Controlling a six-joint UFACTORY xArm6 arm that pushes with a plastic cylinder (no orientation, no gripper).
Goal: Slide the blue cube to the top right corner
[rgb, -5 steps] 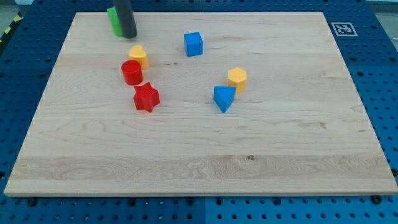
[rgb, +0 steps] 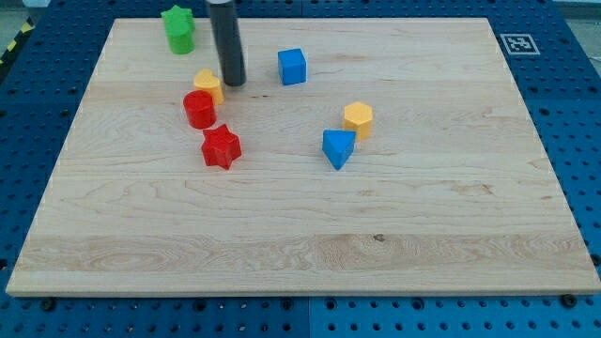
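**Lining up behind the blue cube for a push to the top right corner**

The rod has no jaws to open or close and grasps nothing; my tip (rgb: 233, 83) rests on the table (rgb: 310, 253) in the upper left part, touching no block that can be made out. It stands just right of the yellow block (rgb: 208, 84) and near the left side of the blue cube (rgb: 293, 66), a little lower in the view than the cube. The cube lies in the upper middle of the table, well apart from the top right corner, so the task is judged barely begun.

For a clean push, the tip should meet the cube on its left face, slightly toward the bottom edge, so that the line of travel runs up and right to the corner. An off-centre contact would likely spin the cube or let it slip past the tip. The path to the corner holds no blocks. The red cylinder (rgb: 199, 109), red star (rgb: 222, 146), green block (rgb: 177, 28), blue wedge (rgb: 337, 147) and yellow hexagon (rgb: 358, 118) lie away from that path and need not be disturbed.
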